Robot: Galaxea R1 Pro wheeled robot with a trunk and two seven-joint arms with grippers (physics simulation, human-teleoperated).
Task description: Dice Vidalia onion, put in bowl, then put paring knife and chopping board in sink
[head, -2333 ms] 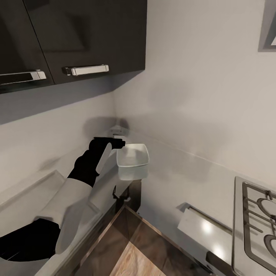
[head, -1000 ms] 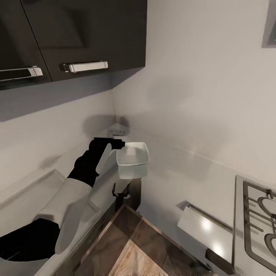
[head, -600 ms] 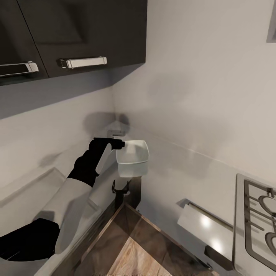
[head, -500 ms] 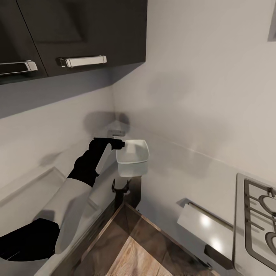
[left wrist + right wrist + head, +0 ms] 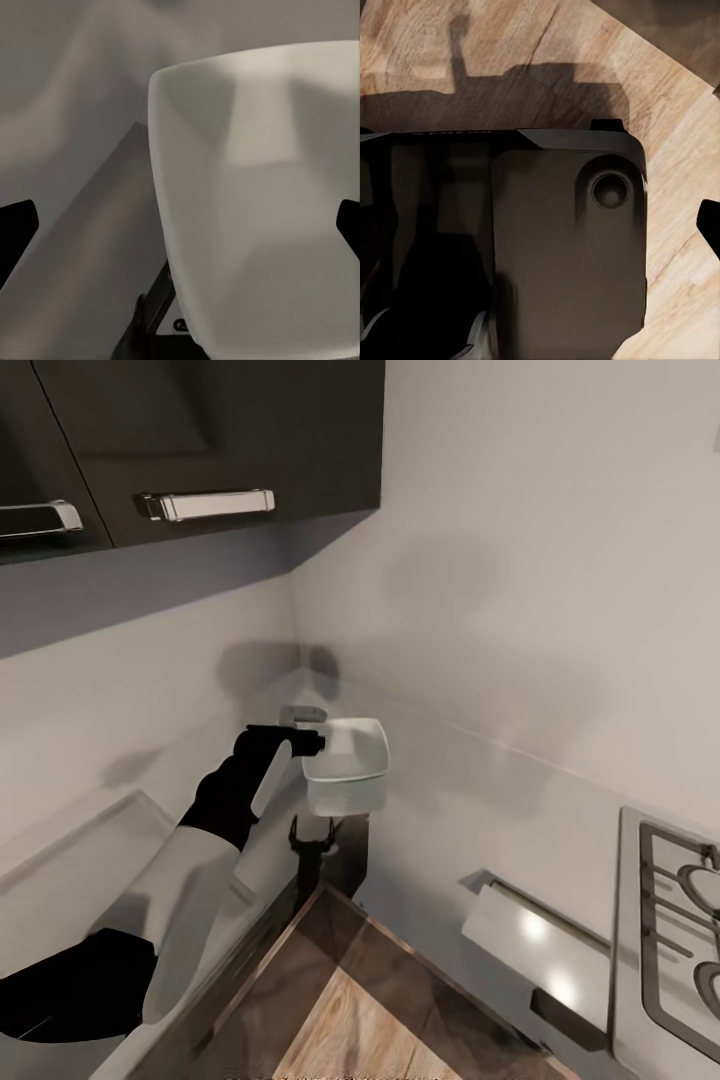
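Note:
The white bowl is at the inner corner of the grey countertop, just past its edge line. My left gripper reaches to the bowl's left rim. In the left wrist view the bowl lies close ahead, and the black fingertips stand far apart at both sides. I cannot tell whether the bowl rests on the counter or hangs above it. One fingertip of my right gripper shows over the wooden floor. The sink, onion, chopping board and paring knife are out of view.
Dark upper cabinets with chrome handles hang over the left wall. A gas hob sits at the right. A black cabinet handle is under the bowl. Wooden floor shows between the counters. My dark base is below the right wrist.
The whole picture has drifted up, so the camera moved. The left arm and the bowl hold nearly the same place; the bowl sits slightly higher.

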